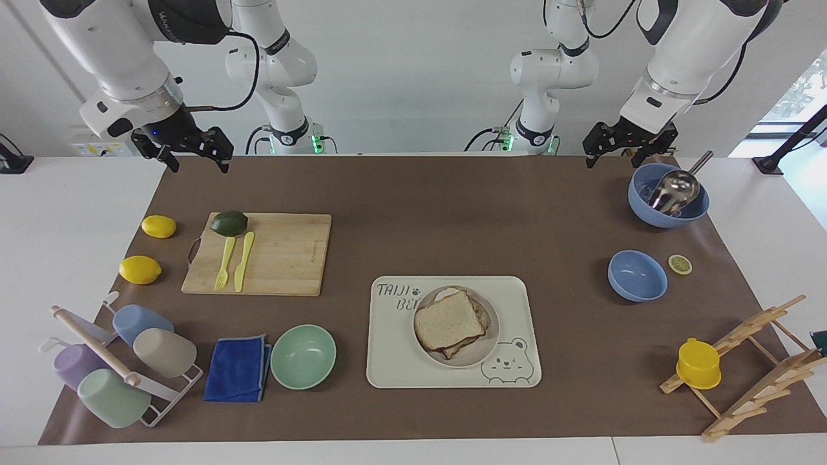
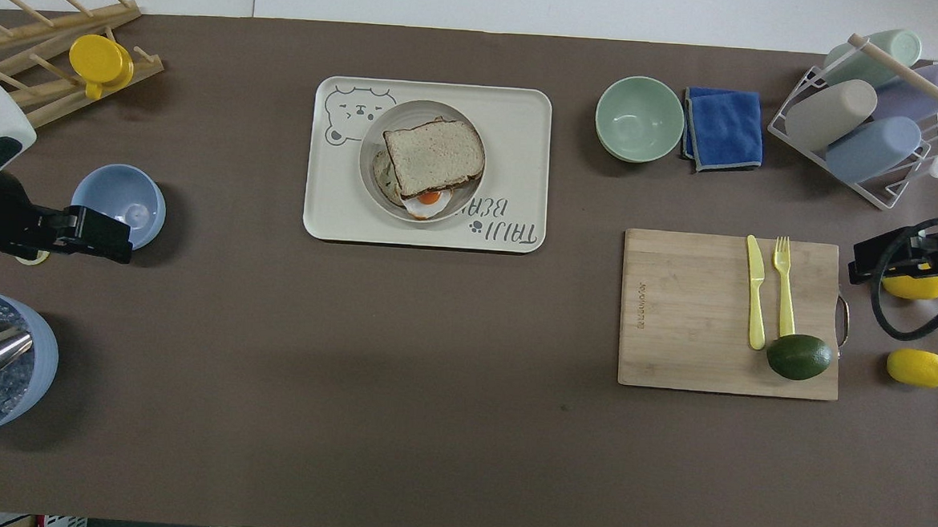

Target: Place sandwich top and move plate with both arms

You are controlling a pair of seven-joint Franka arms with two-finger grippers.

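The sandwich top (image 1: 449,320) lies on the egg sandwich, on the round beige plate (image 1: 492,332). The plate sits on the cream bear tray (image 1: 400,361). In the overhead view the sandwich top (image 2: 433,156) covers most of the plate (image 2: 388,119), and a fried egg (image 2: 428,199) peeks out at its nearer edge. My left gripper (image 1: 618,158) is open and empty, up in the air beside the big blue bowl; overhead it (image 2: 121,236) shows next to the small blue bowl. My right gripper (image 1: 200,161) is open and empty, raised at the right arm's end of the table (image 2: 858,264).
A wooden board (image 1: 278,255) holds an avocado, a yellow fork and a knife, with two lemons (image 1: 139,269) beside it. There are also a mint bowl (image 1: 303,356), a blue cloth, a cup rack (image 1: 116,361), a small blue bowl (image 1: 637,276), a big blue bowl with a scoop (image 1: 669,194), a lemon slice, and a wooden rack with a yellow cup (image 1: 698,363).
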